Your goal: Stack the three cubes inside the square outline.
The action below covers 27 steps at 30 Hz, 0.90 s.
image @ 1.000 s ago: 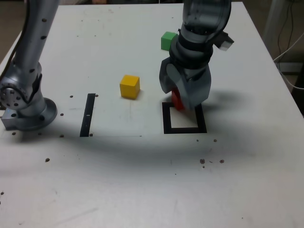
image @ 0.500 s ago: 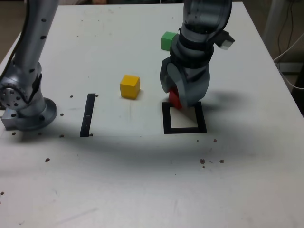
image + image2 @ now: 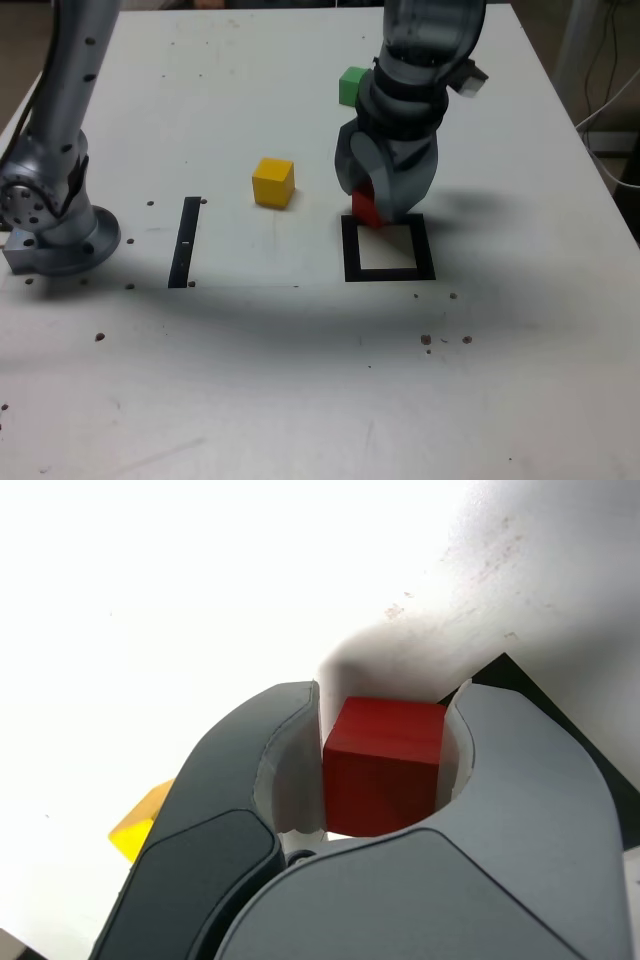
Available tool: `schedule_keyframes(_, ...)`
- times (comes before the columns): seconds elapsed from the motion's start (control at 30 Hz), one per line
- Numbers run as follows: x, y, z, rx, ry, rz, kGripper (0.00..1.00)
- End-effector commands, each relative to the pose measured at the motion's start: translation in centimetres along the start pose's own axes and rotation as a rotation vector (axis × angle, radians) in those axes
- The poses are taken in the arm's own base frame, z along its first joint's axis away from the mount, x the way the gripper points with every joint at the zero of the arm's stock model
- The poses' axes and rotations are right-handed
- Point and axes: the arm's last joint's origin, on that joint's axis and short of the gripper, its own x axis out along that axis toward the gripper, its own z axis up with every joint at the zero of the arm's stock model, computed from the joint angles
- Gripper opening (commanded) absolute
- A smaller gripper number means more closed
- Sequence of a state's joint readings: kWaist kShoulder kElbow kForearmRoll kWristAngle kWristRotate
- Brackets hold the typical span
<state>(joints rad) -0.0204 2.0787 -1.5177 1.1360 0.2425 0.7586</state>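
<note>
My gripper [image 3: 373, 205] is shut on the red cube [image 3: 365, 208], which shows between the two grey jaws in the wrist view as the red cube [image 3: 382, 765]. It hangs at the far edge of the square outline [image 3: 350, 262], a black border around a cream centre. The yellow cube [image 3: 273, 182] rests on the table to the exterior view's left of the gripper, and a corner of the yellow cube [image 3: 140, 820] shows in the wrist view. The green cube [image 3: 352, 86] sits farther back, partly hidden behind the arm.
A narrow black strip [image 3: 186, 240] lies on the white table [image 3: 300, 370] to the exterior view's left of the outline. The arm's grey base [image 3: 50, 215] stands at the left edge. Small dark specks dot the table near the front.
The jaws are still closed on the red cube, and the cube is still at the outline's far edge. The yellow and green cubes have not moved.
</note>
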Motion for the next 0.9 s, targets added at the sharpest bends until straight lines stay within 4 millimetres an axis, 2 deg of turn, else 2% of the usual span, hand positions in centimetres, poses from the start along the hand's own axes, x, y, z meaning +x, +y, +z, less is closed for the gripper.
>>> schedule_keyframes(0.0, -1.0, -0.3, -0.5, -0.05, -0.018, -0.003, 0.4)
schedule_keyframes(0.57, -4.0, -1.5, -2.1, -0.418, 0.001, -0.114, 0.39)
schedule_keyframes(0.87, -3.9, -2.3, -1.4, -0.627, -0.008, -0.242, 0.39)
